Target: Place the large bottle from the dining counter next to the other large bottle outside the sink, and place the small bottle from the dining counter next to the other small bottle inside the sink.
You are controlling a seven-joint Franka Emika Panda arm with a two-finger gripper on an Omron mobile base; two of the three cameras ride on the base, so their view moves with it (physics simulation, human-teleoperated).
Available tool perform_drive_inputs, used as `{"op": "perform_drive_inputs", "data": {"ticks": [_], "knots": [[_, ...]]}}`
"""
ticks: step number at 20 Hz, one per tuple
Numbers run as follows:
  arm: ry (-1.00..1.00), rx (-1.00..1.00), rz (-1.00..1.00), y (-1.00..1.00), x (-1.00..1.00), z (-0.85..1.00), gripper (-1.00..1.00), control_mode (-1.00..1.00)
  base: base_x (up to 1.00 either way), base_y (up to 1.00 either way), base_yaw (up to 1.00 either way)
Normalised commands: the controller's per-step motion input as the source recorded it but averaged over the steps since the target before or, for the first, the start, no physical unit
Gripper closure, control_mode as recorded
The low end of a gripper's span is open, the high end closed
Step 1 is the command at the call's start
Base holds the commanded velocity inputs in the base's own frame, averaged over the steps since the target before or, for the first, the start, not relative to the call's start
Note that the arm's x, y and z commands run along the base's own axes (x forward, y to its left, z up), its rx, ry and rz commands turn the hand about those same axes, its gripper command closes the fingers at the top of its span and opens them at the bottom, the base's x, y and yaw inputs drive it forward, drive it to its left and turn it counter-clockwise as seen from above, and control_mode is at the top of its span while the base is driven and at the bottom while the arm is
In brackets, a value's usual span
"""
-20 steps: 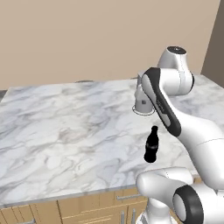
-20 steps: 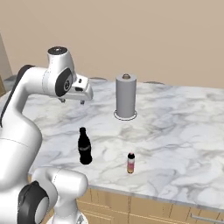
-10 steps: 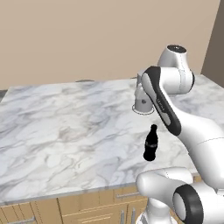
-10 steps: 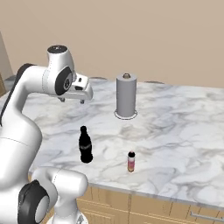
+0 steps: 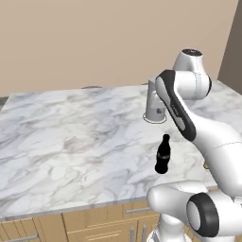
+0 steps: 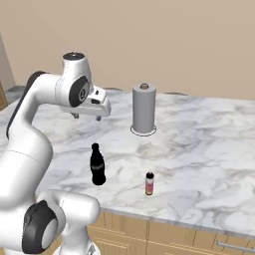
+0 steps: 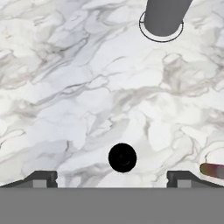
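The large bottle [image 6: 97, 165], black with a narrow neck, stands upright on the dining counter [image 6: 199, 149] near its front edge; it also shows in the left base view [image 5: 163, 154]. My gripper [image 6: 86, 117] hangs well above it, open and empty, pointing down. From the hand camera I look straight down on the large bottle's black top [image 7: 122, 157], which lies between my spread fingertips [image 7: 41, 177], nearly centred. The small bottle [image 6: 149, 183], pink above and orange-yellow below, stands upright to the right of the large one; a sliver of the small bottle [image 7: 213, 169] sits at the right edge of the hand view.
A grey paper towel roll [image 6: 144, 108] on a round base stands behind the bottles, toward the middle of the counter, and shows as a grey roll [image 5: 155, 101] and from above [image 7: 164, 15]. Wood cabinets [image 6: 164, 236] with steel handles run below the counter's front edge.
The arm has eased slightly to the right in the right base view, bringing the hand more over the large bottle. The bottles and the roll have not moved.
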Motion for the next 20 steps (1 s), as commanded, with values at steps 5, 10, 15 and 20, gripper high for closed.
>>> {"op": "perform_drive_inputs", "data": {"ticks": [5,10,15,20], "knots": [[0.1,-0.01,-0.02,-0.02,0.0,-0.05,-1.0,-1.0,0.0,0.0,0.0],[0.03,0.0,-0.03,0.0,-0.1,-0.18,-1.0,-1.0,0.0,0.0,0.0],[0.0,0.0,-0.03,0.0,-0.14,-0.41,-1.0,-1.0,0.0,0.0,0.0],[0.0,0.0,-0.02,0.0,-0.13,-0.42,-1.0,-1.0,0.0,0.0,0.0]]}}
